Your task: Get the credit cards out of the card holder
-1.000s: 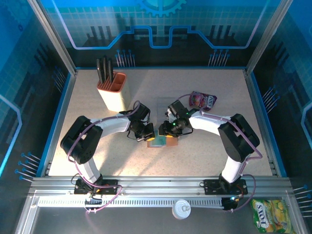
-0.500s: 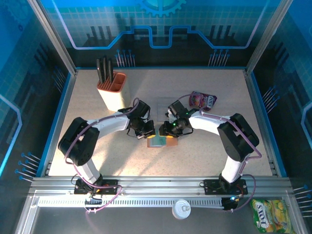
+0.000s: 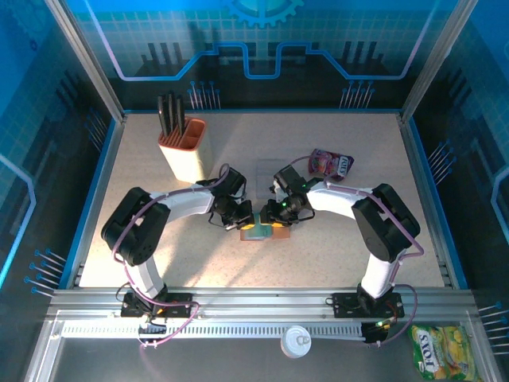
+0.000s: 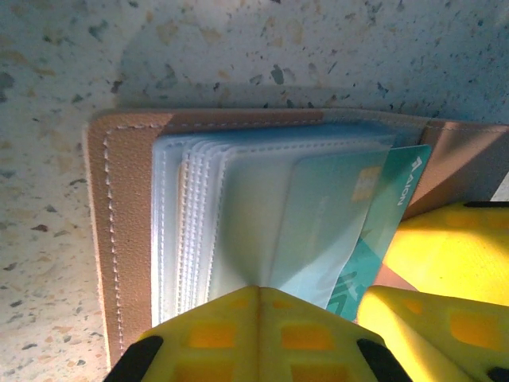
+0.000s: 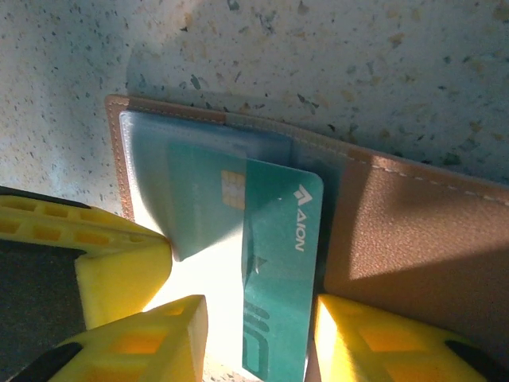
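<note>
The card holder is a brown leather wallet lying open on the speckled table, its clear sleeves fanned out. My left gripper is shut, pinching a clear sleeve that holds a teal chip card. This card, marked AION, sticks halfway out of the sleeve. It lies between the fingers of my right gripper, which is open, one finger at the card's edge. From above, both grippers meet over the holder at mid-table.
An orange-and-cream knife block stands at the back left. A purple snack pouch lies at the back right, and a clear case lies just behind the grippers. A white lid and a yellow-green bag sit off the table.
The right gripper has closed slightly, and the left wrist has shifted a little to the right. The holder stays in about the same spot.
</note>
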